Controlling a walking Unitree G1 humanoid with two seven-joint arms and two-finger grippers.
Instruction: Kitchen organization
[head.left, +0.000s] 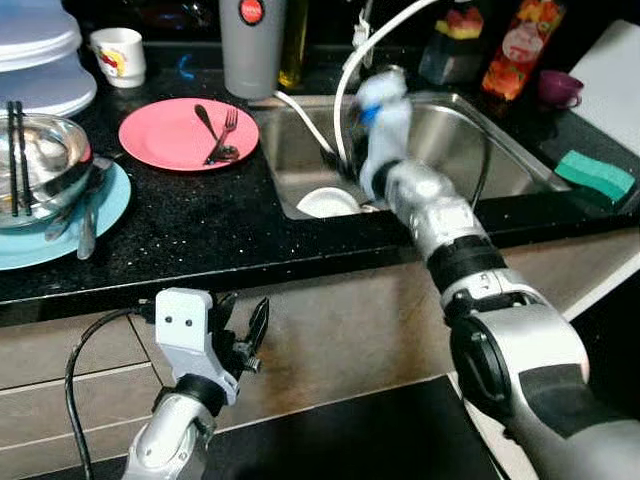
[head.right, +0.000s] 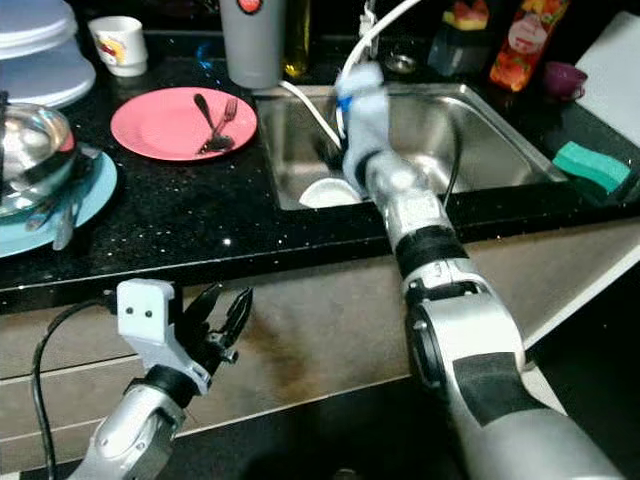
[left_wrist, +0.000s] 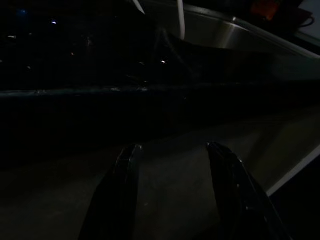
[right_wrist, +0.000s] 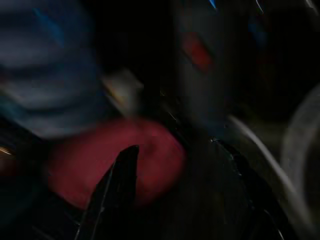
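Right arm reaches over the front edge of the black surface (head.left: 200, 235) into the steel sink (head.left: 470, 150); its wrist is motion-blurred. Right claw (right_wrist: 175, 165) in its wrist view: two dark fingers spread apart, nothing visibly between them, though the picture is heavily smeared so I can't be sure. Ahead of it, a red blur, probably the pink plate (head.left: 188, 133).

Left claw (head.left: 245, 335) hangs below the surface edge in front of the cabinet face, fingers open, holding nothing. Its wrist view is dark; the two fingers stand apart with the sink rim beyond.

On the surface left of the sink: pink plate with a fork (head.left: 224, 135) and a spoon (head.left: 206, 120) lying on it. Further left, a steel bowl (head.left: 40, 165) sits on a light blue plate (head.left: 110, 205). White mug (head.left: 120, 55) and grey tumbler (head.left: 252, 45) at the back. White bowl (head.left: 328, 202) lies in the sink near its front wall. Green sponge (head.left: 595, 175) on the right of the sink, purple cup (head.left: 560, 88) behind it
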